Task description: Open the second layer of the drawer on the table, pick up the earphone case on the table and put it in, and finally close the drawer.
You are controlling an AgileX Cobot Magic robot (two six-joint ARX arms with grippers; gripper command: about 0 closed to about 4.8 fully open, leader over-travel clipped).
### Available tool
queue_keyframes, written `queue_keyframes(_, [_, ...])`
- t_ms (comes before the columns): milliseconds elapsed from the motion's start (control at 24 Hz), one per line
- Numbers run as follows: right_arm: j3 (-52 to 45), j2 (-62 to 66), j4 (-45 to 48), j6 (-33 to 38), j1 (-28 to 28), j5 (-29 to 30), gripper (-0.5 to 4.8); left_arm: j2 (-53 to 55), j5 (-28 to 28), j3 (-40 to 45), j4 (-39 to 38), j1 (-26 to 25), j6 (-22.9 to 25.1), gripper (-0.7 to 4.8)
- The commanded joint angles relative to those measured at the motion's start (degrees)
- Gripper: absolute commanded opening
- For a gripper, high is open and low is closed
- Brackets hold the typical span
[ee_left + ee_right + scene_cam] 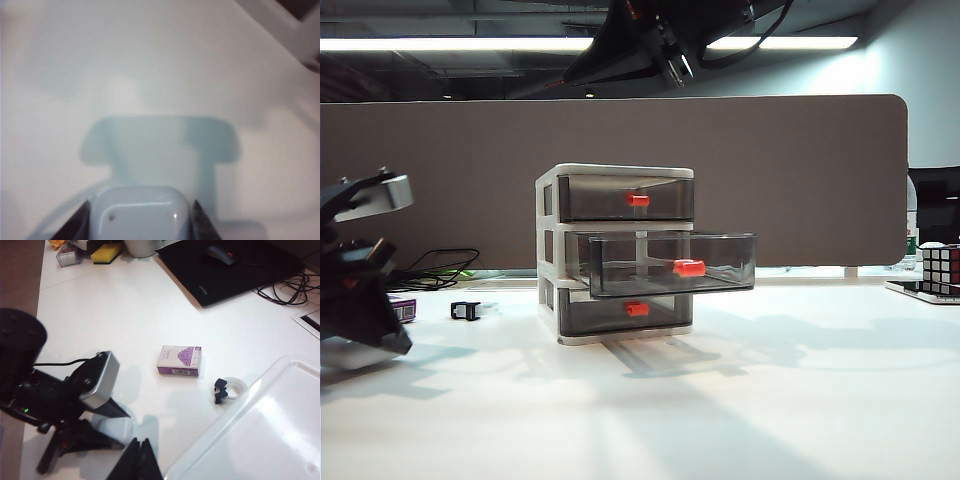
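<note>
I've got the table (740, 400) w/ the drawer (548, 250) standing mid-table; its second layer (720, 262) is pulled well out, top & bottom trays in. Left arm sits low at far left of the exterior view. Left gripper (141, 220) has its jaws clamped on the earphone case (140, 212), held just above the tabletop. Right gripper (141, 460) hangs up high, fingertips pressed together, nothing in them. Purple-and-white box (180, 360) & small black clip (220, 390) lie near each other, left of the drawer.
</note>
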State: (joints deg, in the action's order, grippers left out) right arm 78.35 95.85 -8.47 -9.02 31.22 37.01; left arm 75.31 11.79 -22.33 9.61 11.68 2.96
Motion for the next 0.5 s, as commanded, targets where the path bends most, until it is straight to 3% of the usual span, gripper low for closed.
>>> queue_keyframes(42, [0.2, -0.3, 0.5, 0.0, -0.3, -0.1, -0.05, -4.3, -1.0, -0.1, -0.1, 2.5, -0.3, 0.84])
queue_keyframes(292, [0.2, -0.3, 0.3, 0.0, -0.4, 0.0, -0.05, -12.2, -1.9, -1.5, -2.2, 5.8, -1.8, 0.84])
queue_keyframes(501, [0.2, -0.3, 0.1, 0.0, -0.4, 0.0, -0.05, -14.2, 3.3, -7.6, -5.8, 6.2, -5.0, 0.79])
